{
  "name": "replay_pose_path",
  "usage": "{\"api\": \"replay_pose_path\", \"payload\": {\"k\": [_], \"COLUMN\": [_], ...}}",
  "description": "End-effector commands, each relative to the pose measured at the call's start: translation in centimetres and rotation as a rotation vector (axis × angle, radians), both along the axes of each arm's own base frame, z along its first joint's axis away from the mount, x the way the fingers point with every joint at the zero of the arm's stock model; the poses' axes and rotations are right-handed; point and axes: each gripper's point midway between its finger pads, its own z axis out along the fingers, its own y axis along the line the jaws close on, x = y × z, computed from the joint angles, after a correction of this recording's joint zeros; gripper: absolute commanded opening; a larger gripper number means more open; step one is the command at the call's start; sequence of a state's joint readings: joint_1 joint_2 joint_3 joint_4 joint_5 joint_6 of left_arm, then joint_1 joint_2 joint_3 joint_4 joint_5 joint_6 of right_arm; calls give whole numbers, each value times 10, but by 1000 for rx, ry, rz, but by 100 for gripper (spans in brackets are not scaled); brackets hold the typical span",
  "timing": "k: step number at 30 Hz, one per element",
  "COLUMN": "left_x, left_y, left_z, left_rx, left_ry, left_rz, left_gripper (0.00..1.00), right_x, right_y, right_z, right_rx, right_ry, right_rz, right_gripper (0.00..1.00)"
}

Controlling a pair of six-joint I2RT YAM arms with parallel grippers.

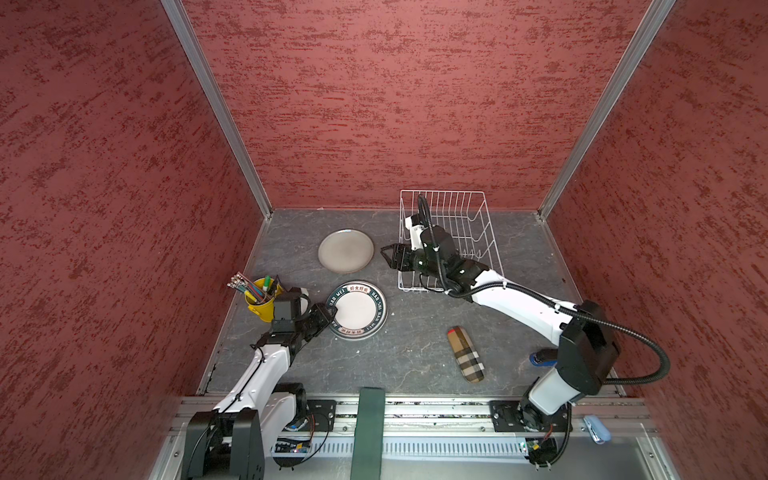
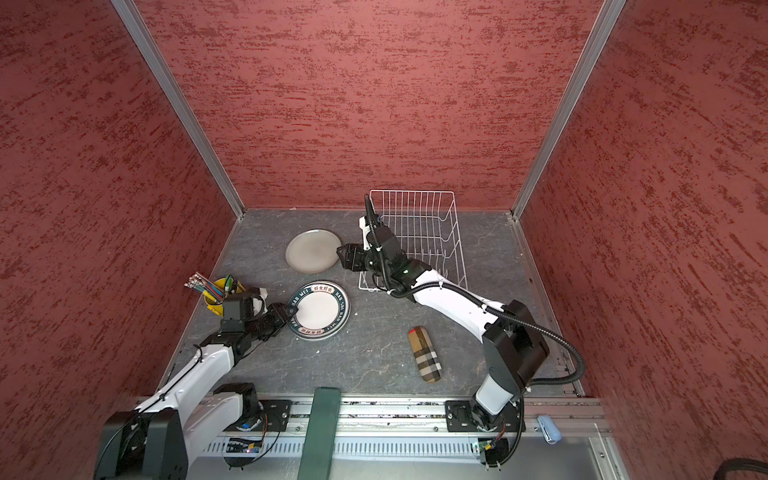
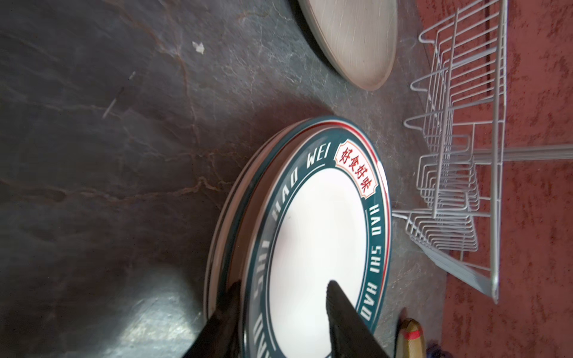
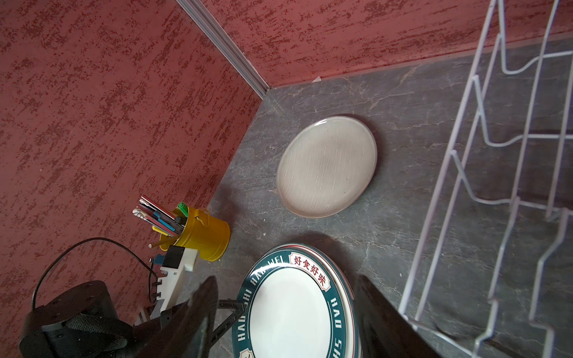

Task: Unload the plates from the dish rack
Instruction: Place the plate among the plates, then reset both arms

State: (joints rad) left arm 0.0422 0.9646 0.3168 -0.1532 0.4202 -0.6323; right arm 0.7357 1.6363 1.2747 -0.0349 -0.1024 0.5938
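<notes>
Both left jaws, right jaws spread; grey-beige plate (image 1: 345, 251) lies alone; green-lettered white plate (image 1: 357, 309) tops stack (image 3: 214, 263)

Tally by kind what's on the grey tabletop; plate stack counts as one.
Plain grey-beige round plate: 1
Plate stack, green-lettered white plate on top: 1
White wire dish rack: 1
Yellow metal pen cup: 1
Plaid fabric case: 1
Blue object, partly hidden: 1
Total: 6
</notes>
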Motion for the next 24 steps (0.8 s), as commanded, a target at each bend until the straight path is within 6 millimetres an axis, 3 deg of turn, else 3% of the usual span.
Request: {"api": "replay_pose_path", "payload": {"k": [1, 5, 19, 21, 22, 23, 24], "left_x": [-3, -5, -7, -6, -5, -5, -4], "left_y": [7, 9, 16, 18, 18, 20, 21], "left_z": [-1, 2, 27, 35, 40, 44, 48], "left_rx": [64, 98, 180, 188, 192, 198, 205], "left_ry": [15, 23, -37, -83, -107, -133, -152], "left_rz": [9, 4, 26, 44, 45, 53, 60], "left_gripper": [55, 65, 73, 81, 92, 100, 99], "right_x": [5, 4, 1, 1, 2, 3, 4], "right_y": [-6, -8, -18, -21, -22, -25, -29], "right_z": [9, 9, 13, 13, 13, 13, 13], "right_rx": [-5, -8, -24, -36, -43, -54, -65], "right_ry": [-31, -32, -51, -59, -63, -64, -66], "right_rz": [-25, -30, -57, -62, -67, -81, -101], "right_gripper": [70, 70, 70, 71, 76, 88, 99]}}
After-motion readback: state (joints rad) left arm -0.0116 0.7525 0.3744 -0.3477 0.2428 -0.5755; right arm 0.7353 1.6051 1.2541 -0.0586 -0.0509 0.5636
